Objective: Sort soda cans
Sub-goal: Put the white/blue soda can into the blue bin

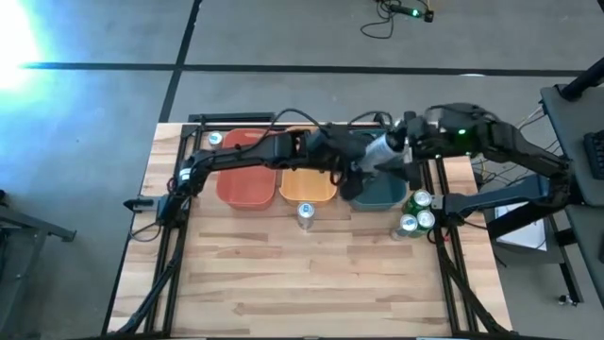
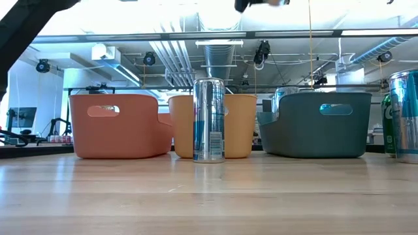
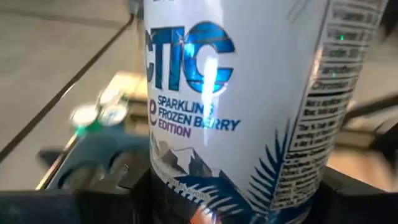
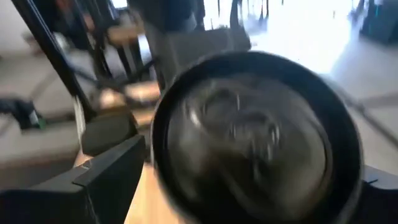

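Handover over teal bin [image 1: 382, 194]: left tool [image 1: 363, 170] clamps white-blue can [image 3: 236, 106], right tool [image 1: 401, 146] faces its end; right grip unclear, presumably regrasp before drop.

Wooden table [image 1: 311, 274] with bins [image 1: 247, 185], cans [image 1: 305, 213]

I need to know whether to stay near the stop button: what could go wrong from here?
The left tool holds the white-and-blue can above the teal bin; a slip could drop it outside the bin. The right tool is right at that can, so the two arms might bump. The green cans stand near the table's right edge, beside the right arm, and could get knocked off.
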